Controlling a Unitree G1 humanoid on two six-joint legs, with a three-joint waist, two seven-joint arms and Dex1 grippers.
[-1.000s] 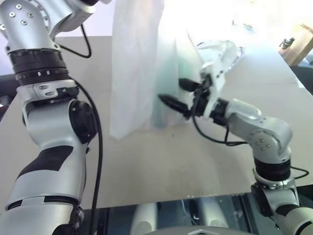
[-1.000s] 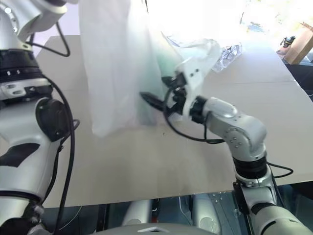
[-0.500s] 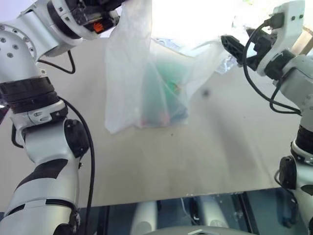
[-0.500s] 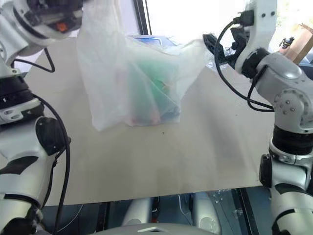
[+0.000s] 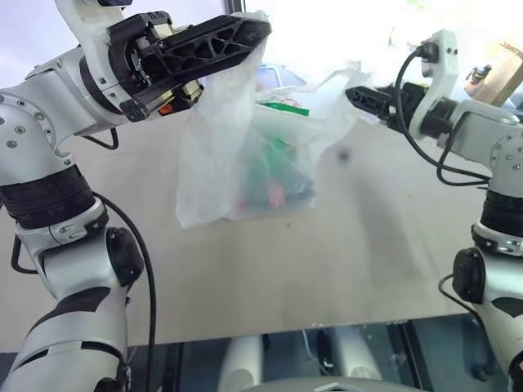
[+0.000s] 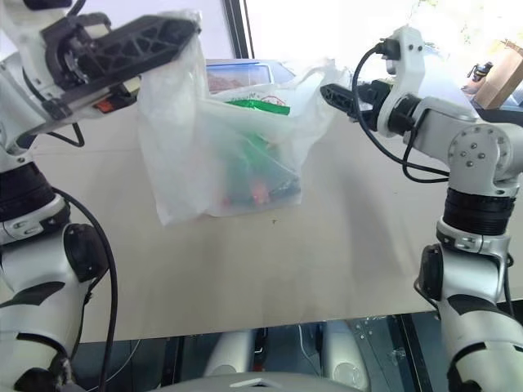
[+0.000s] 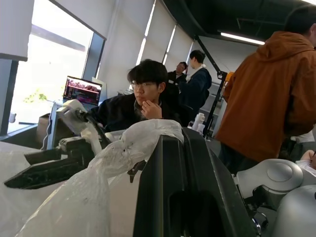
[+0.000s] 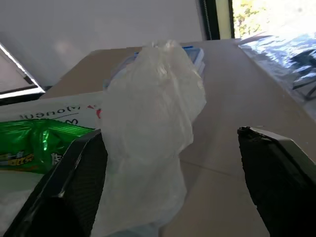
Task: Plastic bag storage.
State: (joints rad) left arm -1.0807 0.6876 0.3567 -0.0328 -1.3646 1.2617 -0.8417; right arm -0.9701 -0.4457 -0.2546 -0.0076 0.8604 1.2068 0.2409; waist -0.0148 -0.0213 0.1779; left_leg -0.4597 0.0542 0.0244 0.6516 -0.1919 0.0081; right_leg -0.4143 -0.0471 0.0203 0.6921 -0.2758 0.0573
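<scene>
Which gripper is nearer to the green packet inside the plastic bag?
Right. The right gripper straddles the handle beside the green packet; the left gripper is shut on the plastic bag handle above.

i am in an office-like lab or workroom. past my left pincer (image 7: 187, 163) several people (image 7: 143, 101) sit and stand by an open laptop (image 7: 81, 91), under tall windows with roller blinds (image 7: 126, 44), a dark ceiling and a strip light (image 7: 242, 38). below my pincers lies a plain beige table (image 5: 327, 269).
</scene>
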